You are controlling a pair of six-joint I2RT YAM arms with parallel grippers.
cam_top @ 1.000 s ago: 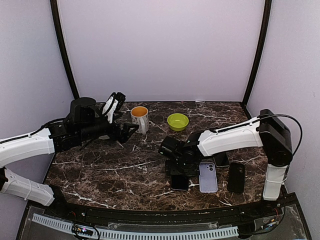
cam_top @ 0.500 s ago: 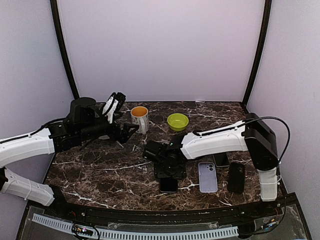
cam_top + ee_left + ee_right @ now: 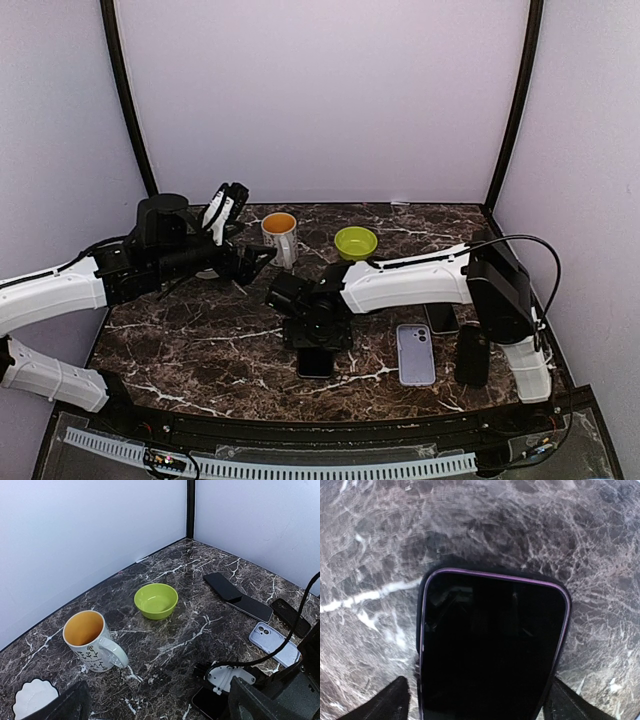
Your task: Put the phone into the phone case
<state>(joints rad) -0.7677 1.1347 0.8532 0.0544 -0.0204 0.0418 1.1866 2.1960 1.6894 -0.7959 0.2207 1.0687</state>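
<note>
Top external view: the right arm stretched far across to the left. Its right gripper (image 3: 318, 335) sat low over the phone (image 3: 315, 364), which lay flat on the marble table (image 3: 200, 340) near the front edge, about mid-table. A lilac phone lay well apart from it, off to the right. The left gripper (image 3: 258, 265) hung over the table's left rear, near the mug (image 3: 279, 237) and the green bowl (image 3: 355, 243).

Left wrist view: that gripper's fingers were spread wide with nothing between them, so it was fully released. The mug stood upright, with the bowl beyond it.

Right wrist view: the phone filled the frame, dark screen up, its purple rim showing. One of the fingers (image 3: 390, 702) stood on each side of it, straddling its width. Whether they pinched its edges or merely flanked them could not be told.
</note>
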